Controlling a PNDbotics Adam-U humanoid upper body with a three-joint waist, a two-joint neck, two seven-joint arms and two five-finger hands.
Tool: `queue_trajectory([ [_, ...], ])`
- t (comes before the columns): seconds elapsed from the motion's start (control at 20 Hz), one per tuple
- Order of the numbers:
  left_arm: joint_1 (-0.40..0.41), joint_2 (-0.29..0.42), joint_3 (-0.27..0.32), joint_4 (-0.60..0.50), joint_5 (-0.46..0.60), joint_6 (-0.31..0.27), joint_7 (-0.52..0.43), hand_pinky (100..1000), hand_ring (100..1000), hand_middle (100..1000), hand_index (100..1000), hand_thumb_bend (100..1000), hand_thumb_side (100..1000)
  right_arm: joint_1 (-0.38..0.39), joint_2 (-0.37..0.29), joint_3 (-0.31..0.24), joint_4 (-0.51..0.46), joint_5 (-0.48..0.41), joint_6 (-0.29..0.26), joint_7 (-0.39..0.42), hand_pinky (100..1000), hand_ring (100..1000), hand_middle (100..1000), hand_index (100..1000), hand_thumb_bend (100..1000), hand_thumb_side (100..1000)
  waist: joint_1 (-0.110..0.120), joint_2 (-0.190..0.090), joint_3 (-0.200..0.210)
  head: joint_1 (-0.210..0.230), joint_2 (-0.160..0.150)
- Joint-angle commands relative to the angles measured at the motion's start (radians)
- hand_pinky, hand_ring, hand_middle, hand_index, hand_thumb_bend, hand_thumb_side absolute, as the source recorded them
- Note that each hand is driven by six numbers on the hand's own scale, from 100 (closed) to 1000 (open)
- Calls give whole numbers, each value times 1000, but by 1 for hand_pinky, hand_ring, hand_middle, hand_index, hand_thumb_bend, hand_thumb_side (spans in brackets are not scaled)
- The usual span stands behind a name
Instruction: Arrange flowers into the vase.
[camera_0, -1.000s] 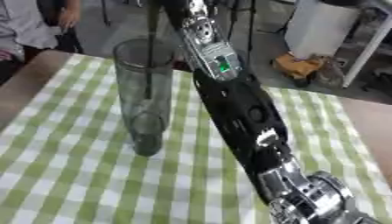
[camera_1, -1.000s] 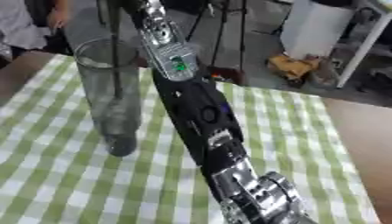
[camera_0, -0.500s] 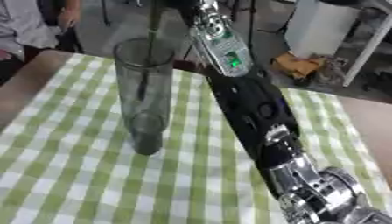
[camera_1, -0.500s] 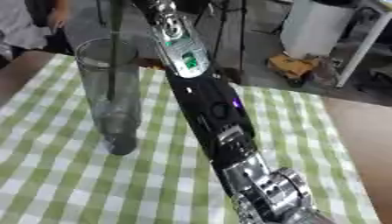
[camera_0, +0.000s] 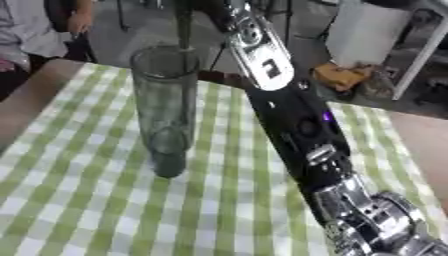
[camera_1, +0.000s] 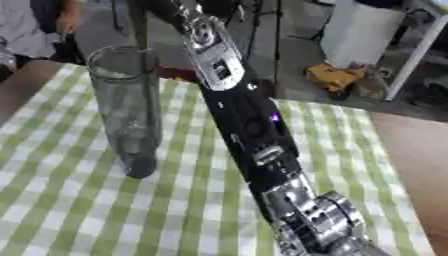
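Note:
A tall clear glass vase (camera_0: 166, 110) stands upright on the green-and-white checked tablecloth (camera_0: 79, 200), left of centre. A dark green flower stem (camera_0: 184, 25) comes straight down from the top edge to the vase's mouth; its bloom is out of view. My right arm (camera_0: 297, 125) runs from the lower right up past the vase. My right hand (camera_0: 208, 6) is mostly cut off at the top edge, where it meets the stem and is opening. My left hand shows in neither view.
Bare brown table wood (camera_0: 31, 100) shows at the left and far right of the cloth. Beyond the table's far edge are a white bin (camera_0: 372, 30), an orange thing (camera_0: 341, 75) on the floor and a seated person (camera_0: 35, 30) at the far left.
My right forearm has shifted slightly to the right and turned. The vase has not moved, and the stem stays over its mouth.

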Motion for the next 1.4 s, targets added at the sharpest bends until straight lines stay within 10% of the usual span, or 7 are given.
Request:
queue_trajectory([
  [0.05,-8,6,8,-14,-5,2,2,508,834,941,955,100,809,-16,-33,1,-17,14,-24,1,633,608,507,355,100,796,17,-21,-2,4,6],
  [1.4,-15,0,6,-14,-4,2,1,508,834,943,955,100,812,7,-7,0,-37,20,-70,-32,669,623,506,395,100,896,10,-14,6,11,-14],
])
